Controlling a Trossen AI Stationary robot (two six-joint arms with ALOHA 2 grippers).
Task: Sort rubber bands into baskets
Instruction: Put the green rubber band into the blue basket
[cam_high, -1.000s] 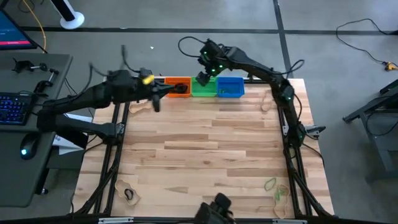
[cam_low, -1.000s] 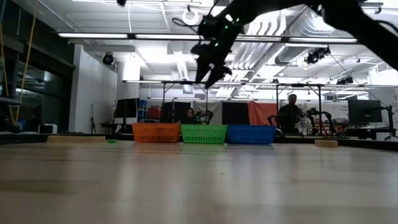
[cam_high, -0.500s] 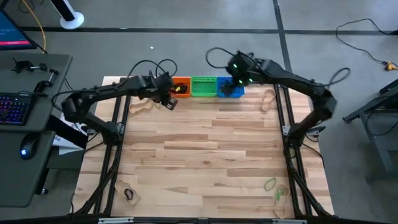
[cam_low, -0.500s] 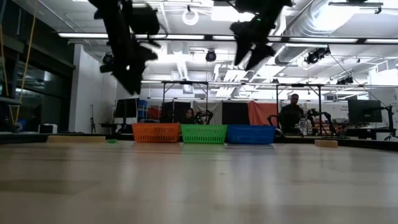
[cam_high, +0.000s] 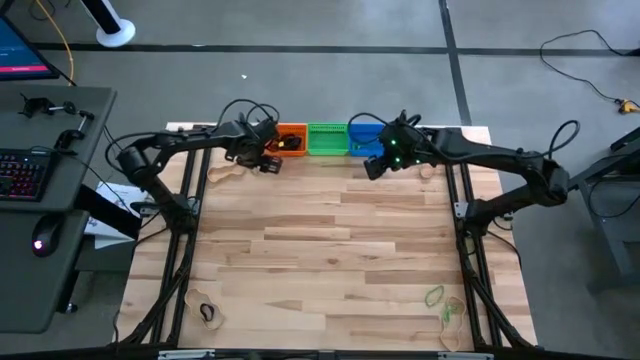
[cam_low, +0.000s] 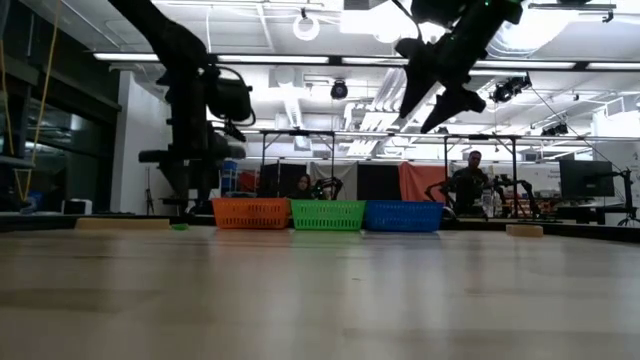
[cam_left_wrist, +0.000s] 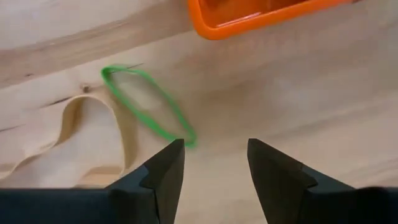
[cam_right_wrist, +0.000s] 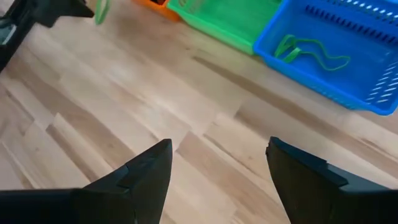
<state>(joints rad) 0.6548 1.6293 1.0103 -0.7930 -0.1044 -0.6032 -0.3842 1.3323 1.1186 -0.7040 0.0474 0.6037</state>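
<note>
Beside the orange plastic basket (cam_left_wrist: 261, 15), the left hand (cam_left_wrist: 211, 163), open and empty, must close on the thin green rubber band (cam_left_wrist: 149, 106).

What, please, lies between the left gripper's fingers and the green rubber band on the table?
Only bare wood: in the left wrist view the open left gripper hangs just short of the green rubber band.

green band (cam_right_wrist: 311, 51) in blue basket (cam_right_wrist: 298, 71)
</note>
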